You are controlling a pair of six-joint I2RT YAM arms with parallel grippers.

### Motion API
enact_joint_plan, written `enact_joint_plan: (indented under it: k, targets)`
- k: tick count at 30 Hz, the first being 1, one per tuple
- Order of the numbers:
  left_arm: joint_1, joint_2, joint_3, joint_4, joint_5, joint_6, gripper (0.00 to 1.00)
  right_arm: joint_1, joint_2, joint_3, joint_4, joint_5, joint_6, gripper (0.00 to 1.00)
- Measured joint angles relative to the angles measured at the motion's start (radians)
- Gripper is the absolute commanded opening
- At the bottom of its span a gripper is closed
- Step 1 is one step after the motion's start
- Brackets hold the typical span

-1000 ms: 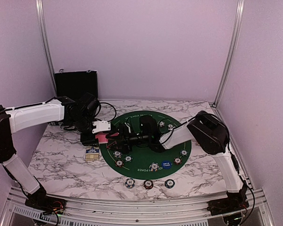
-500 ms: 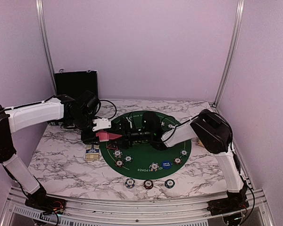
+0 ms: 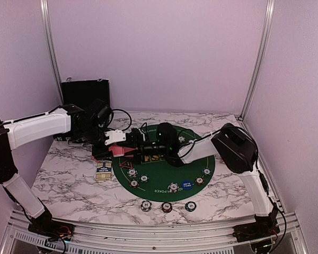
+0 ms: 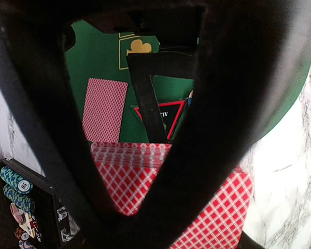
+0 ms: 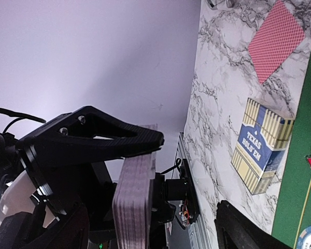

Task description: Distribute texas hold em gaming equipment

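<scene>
My left gripper (image 3: 115, 144) is shut on a deck of red-backed playing cards (image 4: 129, 179), held on edge just above the mat's left rim (image 3: 118, 150). My right gripper (image 3: 136, 150) reaches left across the green mat and stands open, its fingers either side of the deck's edge (image 5: 136, 207) without touching it. One card (image 4: 104, 110) lies face down on the mat beside the red-rimmed black triangle (image 4: 165, 113). Another card (image 5: 276, 40) lies on the marble. Stripe-edged chips (image 3: 132, 172) and a blue button disc (image 3: 186, 184) sit on the mat. Three chips (image 3: 166, 207) lie in front of it.
The round green mat (image 3: 164, 169) covers the middle of the marble table. A striped "Texas Hold'em" card box (image 3: 104, 171) lies left of the mat. The black hinged case (image 3: 85, 94) stands open at the back left, with more chips (image 4: 14, 181) inside.
The right gripper has risen a little beside the deck. The left gripper has moved slightly right and back with the deck.
</scene>
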Motion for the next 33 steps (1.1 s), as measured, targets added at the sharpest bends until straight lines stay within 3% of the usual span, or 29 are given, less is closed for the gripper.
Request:
enact_joint_plan:
  k: [25,33]
  targets:
    - [-0.009,0.0,0.019,-0.011,0.018,0.0,0.12,0.032,0.113,0.146,-0.005,-0.001,0.032,0.79]
    - [-0.009,0.001,0.019,-0.02,0.016,0.0,0.12,0.035,0.138,0.183,-0.049,0.0,0.023,0.73]
